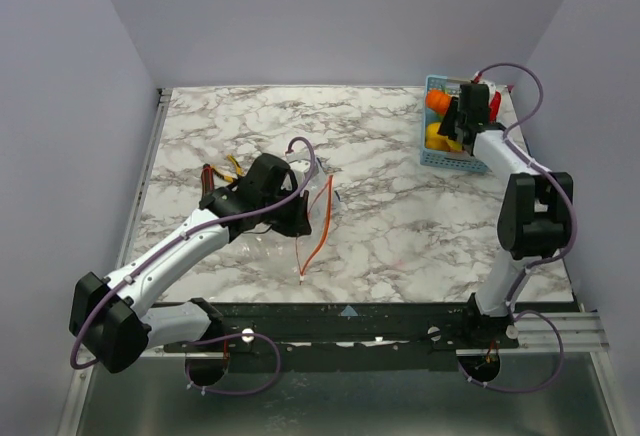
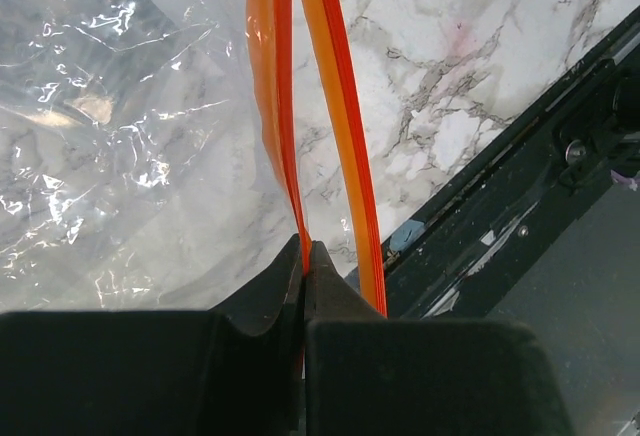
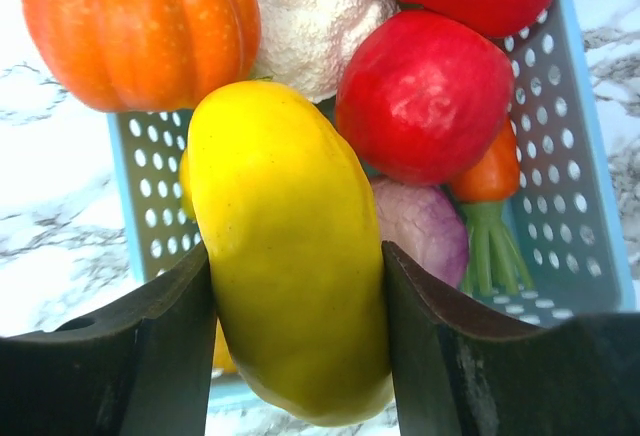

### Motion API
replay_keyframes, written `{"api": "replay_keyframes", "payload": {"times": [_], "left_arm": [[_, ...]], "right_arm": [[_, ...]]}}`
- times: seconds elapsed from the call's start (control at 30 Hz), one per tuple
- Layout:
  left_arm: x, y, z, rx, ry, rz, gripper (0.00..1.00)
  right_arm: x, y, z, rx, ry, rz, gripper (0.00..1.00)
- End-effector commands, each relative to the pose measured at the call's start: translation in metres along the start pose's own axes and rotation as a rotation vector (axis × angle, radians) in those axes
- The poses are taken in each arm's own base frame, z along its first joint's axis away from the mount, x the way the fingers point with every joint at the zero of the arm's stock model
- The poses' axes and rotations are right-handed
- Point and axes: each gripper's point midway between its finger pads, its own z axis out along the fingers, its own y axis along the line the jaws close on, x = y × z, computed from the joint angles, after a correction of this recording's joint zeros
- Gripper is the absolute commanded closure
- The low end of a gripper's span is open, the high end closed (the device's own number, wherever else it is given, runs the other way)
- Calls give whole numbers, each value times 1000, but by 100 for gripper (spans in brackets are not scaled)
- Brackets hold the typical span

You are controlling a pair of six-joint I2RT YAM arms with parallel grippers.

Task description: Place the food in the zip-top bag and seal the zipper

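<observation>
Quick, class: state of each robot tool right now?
Left tool: closed on the thin red-orange zipper strip of the clear plastic bag.
Right tool: closed around the glossy yellow plastic toy fruit.

Plain grey walls (image 1: 350,16) enclose a marble-patterned table (image 1: 400,236).

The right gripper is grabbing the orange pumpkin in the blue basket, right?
Not the orange pumpkin. The right wrist view shows the right gripper grabbing the yellow toy squash in the blue basket.
</observation>
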Motion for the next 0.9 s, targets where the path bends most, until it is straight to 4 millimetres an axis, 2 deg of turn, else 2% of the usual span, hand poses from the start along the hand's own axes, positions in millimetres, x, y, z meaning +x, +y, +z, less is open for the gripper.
{"api": "replay_keyframes", "payload": {"times": [0.0,0.07,0.1,0.2,0.3,0.47,0.53,0.63,0.73,0.87], "left_arm": [[-2,-7,2,43,-6,-16,100],[-3,-12,3,70,-12,-24,100],[-1,-16,4,94,-5,-39,100],[1,-31,3,171,27,-81,100],[-8,-39,-2,195,2,-101,100],[-29,-37,-6,149,-90,-128,100],[-32,-33,1,129,-107,-155,100],[-35,-23,14,88,-115,-201,100],[-35,-18,20,51,-87,-217,100],[-38,-18,21,9,-70,-259,100]], "right_arm": [[-3,-5,-53,-14,68,102,98],[12,1,-76,-88,90,139,99],[15,10,-91,-161,93,162,100],[41,35,-135,-361,140,237,99],[61,66,-181,-585,181,256,99],[107,105,-245,-835,325,221,99],[127,119,-273,-949,396,199,99],[153,125,-303,-999,474,136,99],[165,125,-328,-999,486,103,99],[162,139,-368,-1108,523,219,99]]}}
